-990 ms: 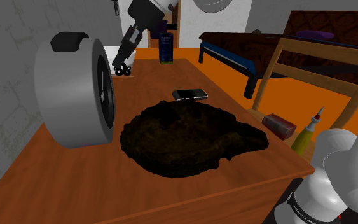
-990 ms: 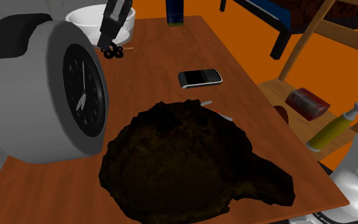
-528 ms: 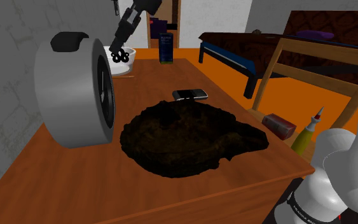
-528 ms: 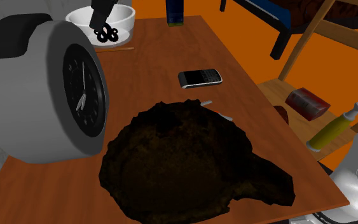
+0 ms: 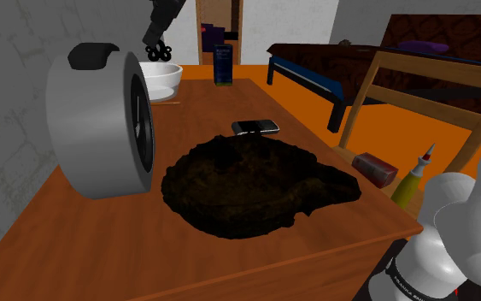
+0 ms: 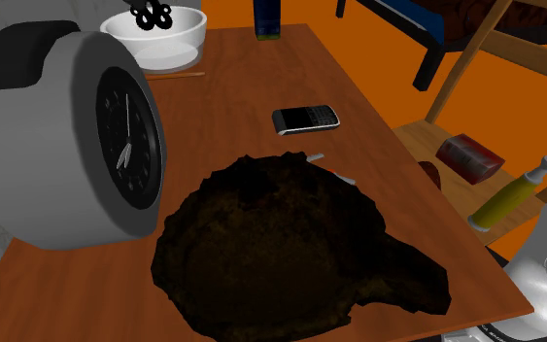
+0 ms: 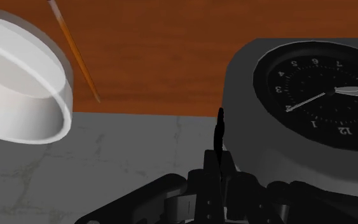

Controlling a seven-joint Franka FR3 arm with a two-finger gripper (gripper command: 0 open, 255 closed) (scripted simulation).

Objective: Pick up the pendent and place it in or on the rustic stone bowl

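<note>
Dangling free in the air in front of the white bowl (image 5: 168,84): the pendent (image 5: 155,53), a small black cluster of linked rings. Judging it light and thin, with each ring stiff but the joins loose, so likely to swing under any quick move. Not looking fragile, though smooth enough to slip from a weak pinch. Holding it at the top, by the flat upper edge, seeming the sound choice, the rounded rings below offering no square face to press on.

Being clasped there by the claw (image 5: 153,40), fingers drawn almost fully together with only a narrow black sliver of the pendent standing between them in the wrist view. Hanging outside the bowl's rim rather than over its hollow.

Sitting beside the bowl on the brown tabletop (image 5: 102,248): a thin stick (image 7: 75,54), and close by a large grey clock (image 5: 102,124) standing upright. Lying farther out, the dark, rough stone bowl and a phone (image 5: 255,127).
</note>
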